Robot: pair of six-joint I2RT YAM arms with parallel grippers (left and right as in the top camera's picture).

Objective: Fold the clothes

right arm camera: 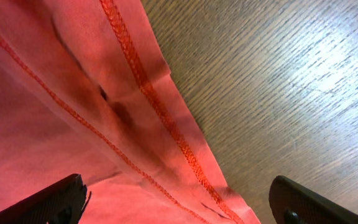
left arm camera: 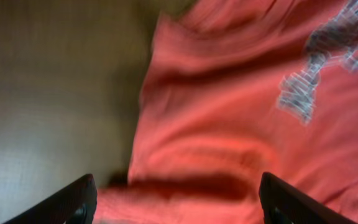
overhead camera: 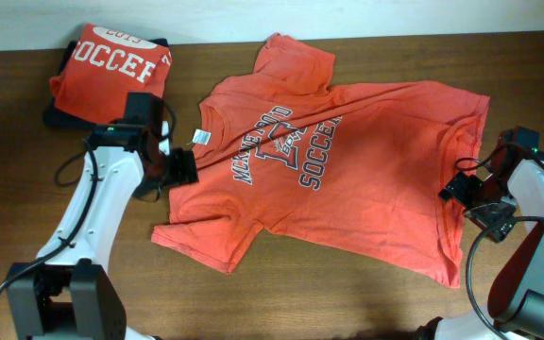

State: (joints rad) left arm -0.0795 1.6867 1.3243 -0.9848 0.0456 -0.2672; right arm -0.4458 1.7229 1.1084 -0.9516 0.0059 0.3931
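An orange-red T-shirt [overhead camera: 348,179] with navy-and-white "SOCCER" lettering lies spread, chest up, across the middle of the wooden table, its white neck tag [overhead camera: 201,138] at the collar. A second orange-red T-shirt [overhead camera: 111,71] with white "SOCCER" lettering lies folded at the back left. My left gripper [overhead camera: 183,166] is open at the spread shirt's left shoulder; its fingers [left arm camera: 176,202] are in the air well above the shirt's cloth [left arm camera: 229,124]. My right gripper [overhead camera: 459,189] is open over the shirt's right hem; its fingers [right arm camera: 179,205] straddle the stitched hem [right arm camera: 142,93].
The folded shirt rests on a dark cloth [overhead camera: 59,118] at the back left. Bare wooden table [overhead camera: 366,293] lies in front of the spread shirt and to the right of its hem [right arm camera: 291,93]. Cables hang by both arms.
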